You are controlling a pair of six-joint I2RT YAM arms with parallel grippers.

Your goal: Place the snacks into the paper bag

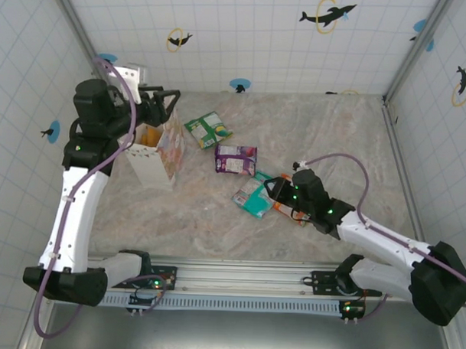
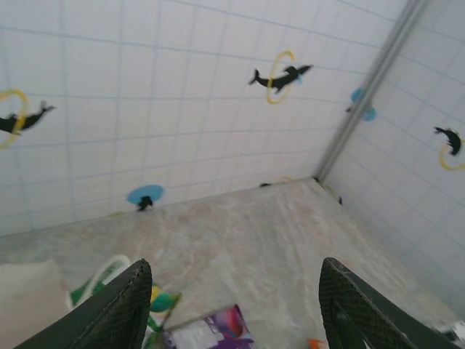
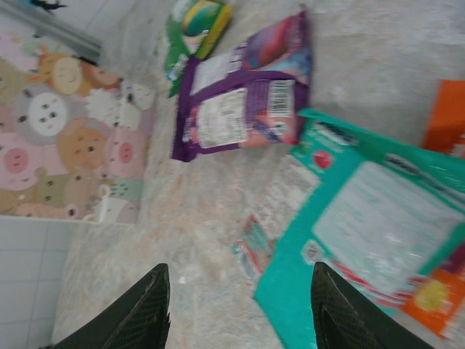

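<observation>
The paper bag [image 1: 150, 165] stands upright at the left, its patterned side [image 3: 65, 123] showing cartoon animals. My left gripper [image 1: 171, 103] hovers open over the bag's far rim, its jaws [image 2: 236, 309] holding nothing. A green-white snack [image 1: 208, 130], a purple one [image 1: 235, 158] and a teal one [image 1: 255, 197] lie on the table. My right gripper [image 1: 274, 190] is low over the teal packet's [image 3: 370, 218] right edge and open [image 3: 240, 320]. Purple [image 3: 243, 94] and green-white [image 3: 196, 22] packets lie beyond it. An orange packet [image 1: 291, 213] sticks out beside the teal one.
The marbled table [image 1: 334, 140] is bare at the right and back. Tiled walls with dolphin stickers [image 1: 327, 13] close in the back and sides. A metal rail [image 1: 237, 274] runs along the near edge by the arm bases.
</observation>
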